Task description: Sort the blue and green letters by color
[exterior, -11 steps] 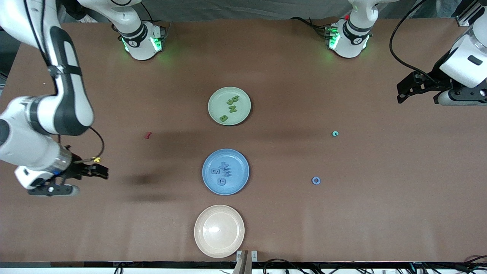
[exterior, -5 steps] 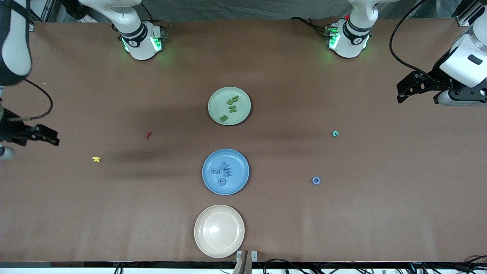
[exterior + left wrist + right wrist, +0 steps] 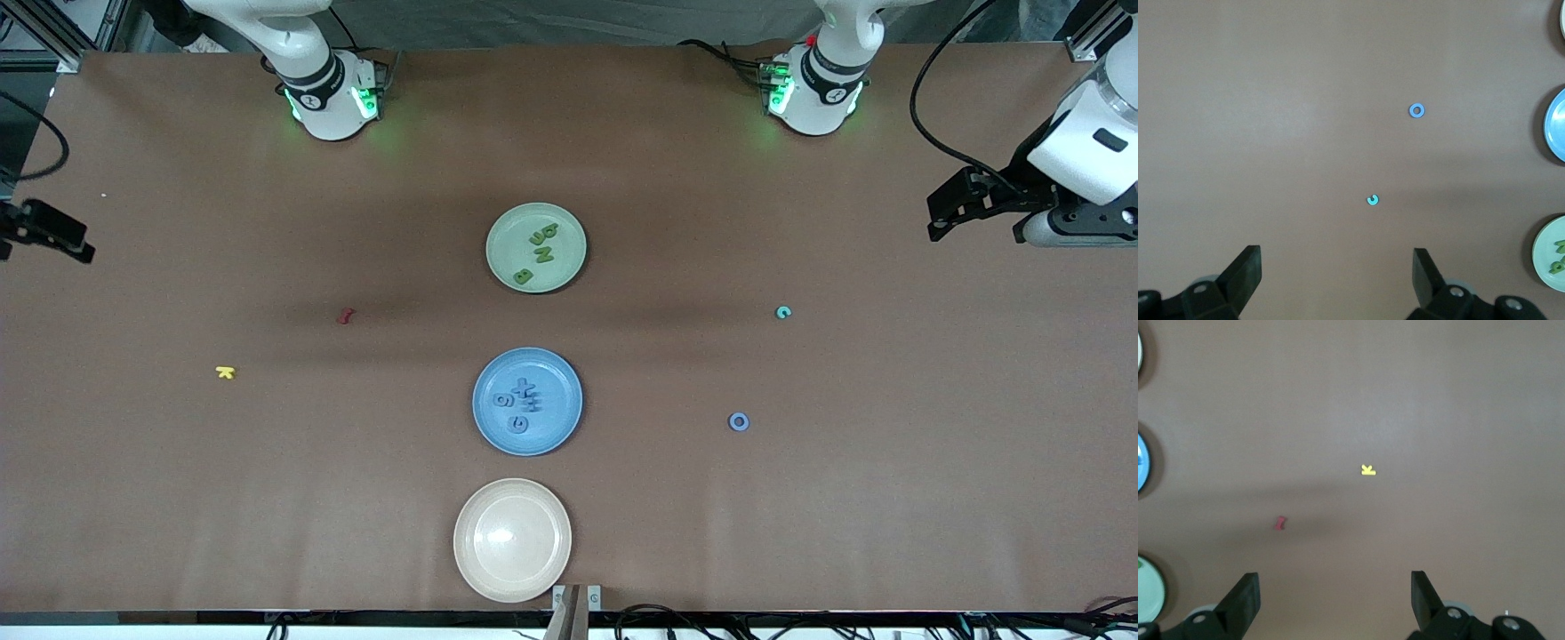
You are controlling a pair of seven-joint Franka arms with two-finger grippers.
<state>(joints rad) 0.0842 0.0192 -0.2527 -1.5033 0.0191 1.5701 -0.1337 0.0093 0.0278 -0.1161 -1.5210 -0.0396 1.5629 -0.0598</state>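
Observation:
Several green letters [image 3: 542, 253] lie on the green plate [image 3: 511, 233]. Several blue letters [image 3: 520, 400] lie on the blue plate [image 3: 558, 402], which is nearer the front camera. A blue ring-shaped letter [image 3: 738, 421] [image 3: 1417, 111] and a teal C [image 3: 782, 312] [image 3: 1372, 199] lie loose on the table toward the left arm's end. My left gripper [image 3: 938, 218] [image 3: 1337, 267] hangs open and empty over that end of the table. My right gripper [image 3: 76, 242] [image 3: 1335, 590] is open and empty at the table's edge at the right arm's end.
A cream plate [image 3: 480, 569] with nothing on it sits nearest the front camera. A yellow letter [image 3: 225, 372] [image 3: 1368, 470] and a dark red letter [image 3: 346, 315] [image 3: 1279, 523] lie toward the right arm's end. The plates stand in one row mid-table.
My right arm has swung away from beside the yellow letter, out to the table's edge. The yellow letter lies where it was. The left arm has not moved.

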